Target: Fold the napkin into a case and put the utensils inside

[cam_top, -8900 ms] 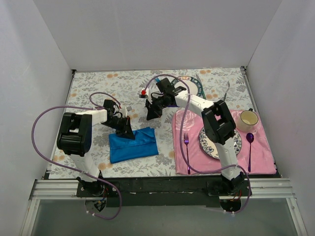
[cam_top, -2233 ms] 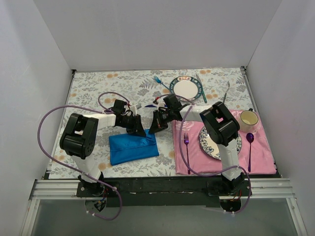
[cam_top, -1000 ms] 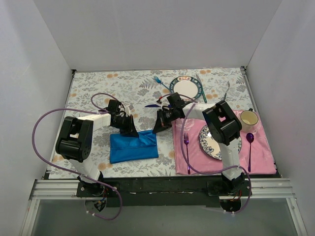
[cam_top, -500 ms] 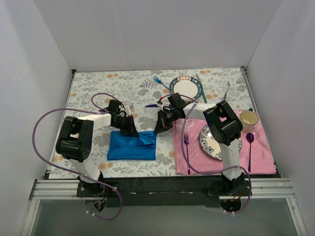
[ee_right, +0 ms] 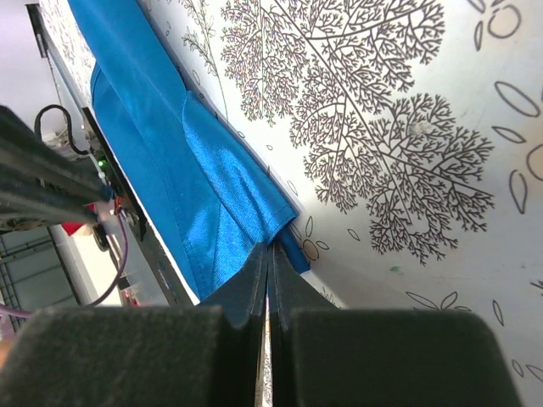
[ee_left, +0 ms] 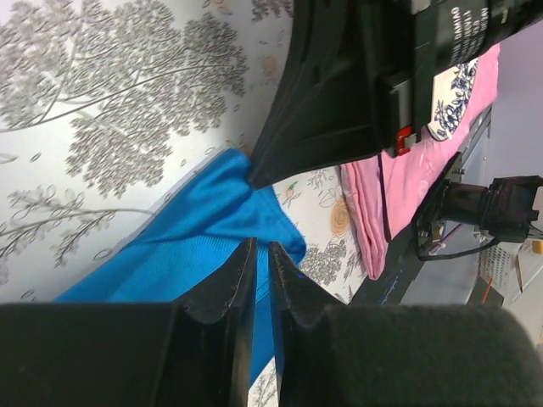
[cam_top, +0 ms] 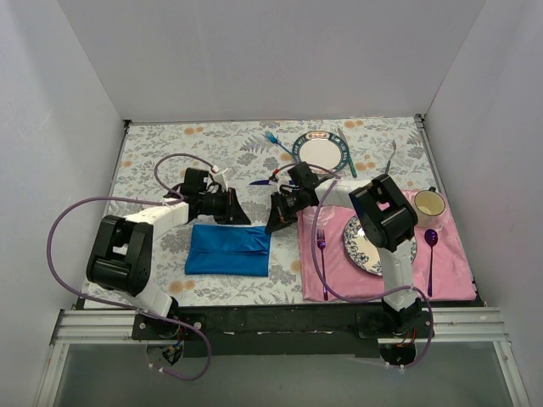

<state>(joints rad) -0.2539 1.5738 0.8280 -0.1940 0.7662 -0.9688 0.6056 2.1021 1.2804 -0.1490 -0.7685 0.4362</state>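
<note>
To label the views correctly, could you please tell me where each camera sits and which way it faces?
Top external: above and behind the arms, looking down on the table; both arms, left pincer and right pincer at the napkin.
Left wrist: on the left wrist, facing along its slightly parted fingers at the napkin; right pincer beyond.
Right wrist: on the right wrist, facing along its shut fingers pinching the napkin's corner.
Shared: all three see the napkin.
</note>
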